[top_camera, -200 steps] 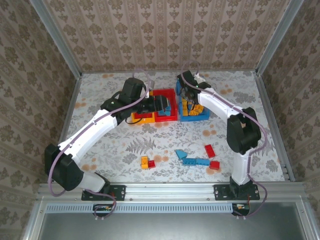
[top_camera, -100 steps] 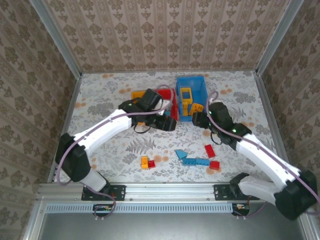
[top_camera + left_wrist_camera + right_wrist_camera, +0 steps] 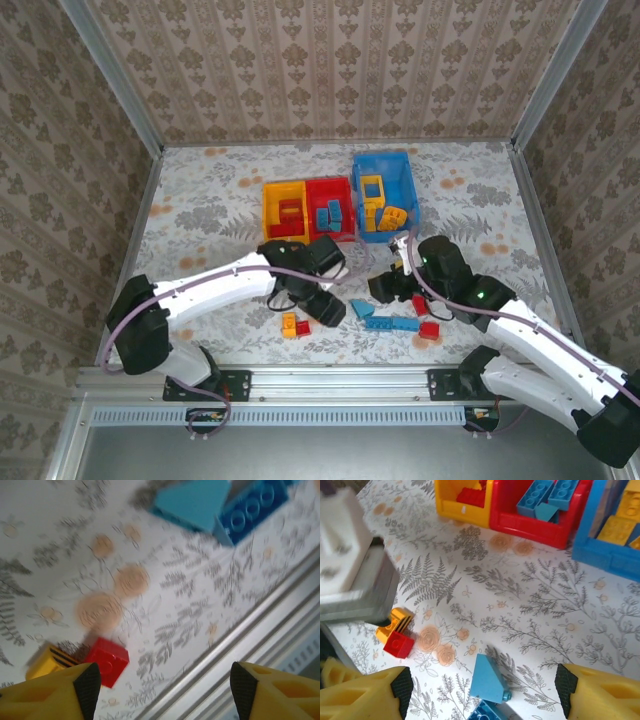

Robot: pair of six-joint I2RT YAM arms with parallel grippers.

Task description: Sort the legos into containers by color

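Observation:
Three containers stand at the back: a yellow bin [image 3: 283,210] holding red legos, a red bin [image 3: 330,208] holding blue ones, and a blue bin [image 3: 385,195] holding yellow ones. Loose legos lie near the front: an orange brick [image 3: 289,324] touching a red brick [image 3: 303,327], a light-blue slope [image 3: 361,308], a long blue brick [image 3: 392,323] and two red bricks [image 3: 420,305]. My left gripper [image 3: 325,305] hangs open, just right of the red brick [image 3: 106,661]. My right gripper [image 3: 385,288] is open over the slope [image 3: 487,680], with nothing between its fingers.
The metal front rail [image 3: 260,630] runs close under the left gripper. The left arm's wrist [image 3: 350,565] looms at the left of the right wrist view, so the two grippers are close together. Bare patterned tabletop [image 3: 200,220] lies to the left.
Both arms have swung from the bins down to the loose legos near the front. Both sets of jaws have spread wider.

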